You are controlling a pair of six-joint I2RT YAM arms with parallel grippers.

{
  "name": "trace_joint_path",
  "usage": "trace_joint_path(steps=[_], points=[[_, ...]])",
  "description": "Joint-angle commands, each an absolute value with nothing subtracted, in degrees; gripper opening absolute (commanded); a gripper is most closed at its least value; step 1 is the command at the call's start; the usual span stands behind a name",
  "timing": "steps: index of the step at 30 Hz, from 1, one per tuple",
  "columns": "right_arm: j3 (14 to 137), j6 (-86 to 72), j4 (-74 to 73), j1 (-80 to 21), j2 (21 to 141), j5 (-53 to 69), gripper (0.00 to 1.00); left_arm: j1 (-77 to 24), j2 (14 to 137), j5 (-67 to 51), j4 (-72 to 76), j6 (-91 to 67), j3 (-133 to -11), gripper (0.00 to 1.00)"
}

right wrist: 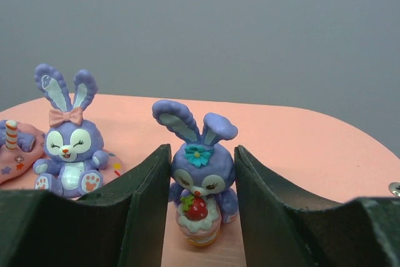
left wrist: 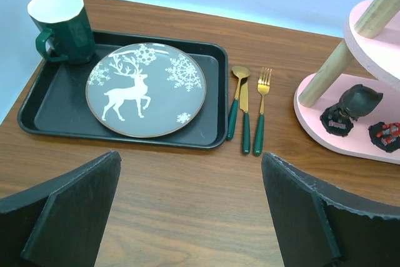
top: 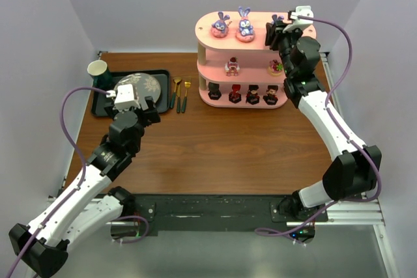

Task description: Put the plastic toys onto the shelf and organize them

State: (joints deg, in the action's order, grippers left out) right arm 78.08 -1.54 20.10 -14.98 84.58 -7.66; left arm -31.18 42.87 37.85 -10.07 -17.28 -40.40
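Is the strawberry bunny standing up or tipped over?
Upright: the strawberry bunny stands on the pink shelf top, ears pointing up.

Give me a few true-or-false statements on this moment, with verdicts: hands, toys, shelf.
1. The right hand is letting go of a bunny at the shelf's top level. True.
2. The left hand is shut on the fork. False: it is open and empty; the fork lies on the table.
3. Four dark toys stand on the lowest level. True.
4. The mug stands on the plate. False: it stands on the tray beside the plate.
5. The middle level is bare. False: two small toys stand there.
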Motion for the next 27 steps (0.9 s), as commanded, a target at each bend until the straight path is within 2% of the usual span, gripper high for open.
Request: trace_joint_path(steps=[1, 7, 16, 21, 27], points=[[78.2, -1.1, 22.5, -14.8, 82.0, -6.9, 0.5, -30.9, 42.6, 38.1, -7.1, -16.3, -40.2, 0.99], [79.5, -1.0, 22.0, -14.9, 82.4, -6.5, 0.71, -30.9, 42.8, 38.0, -7.1, -16.3, -40.2, 0.99], [79.5, -1.7, 19.5, -14.8, 77.2, -6.7, 0.96, -30.9, 42.9, 38.4, -7.2, -16.3, -40.3, 1.0], [77.3, -1.4, 12.7, -14.8, 69.4, -10.5, 0.99, -30.1, 43.2, 39.5, -8.1, -17.2, -40.8, 1.0], [69.8, -0.5, -2.8, -14.9, 52.2, -16.1, 0.98, -29.3, 41.4, 42.5, -10.1, -17.1, -41.0, 1.0]])
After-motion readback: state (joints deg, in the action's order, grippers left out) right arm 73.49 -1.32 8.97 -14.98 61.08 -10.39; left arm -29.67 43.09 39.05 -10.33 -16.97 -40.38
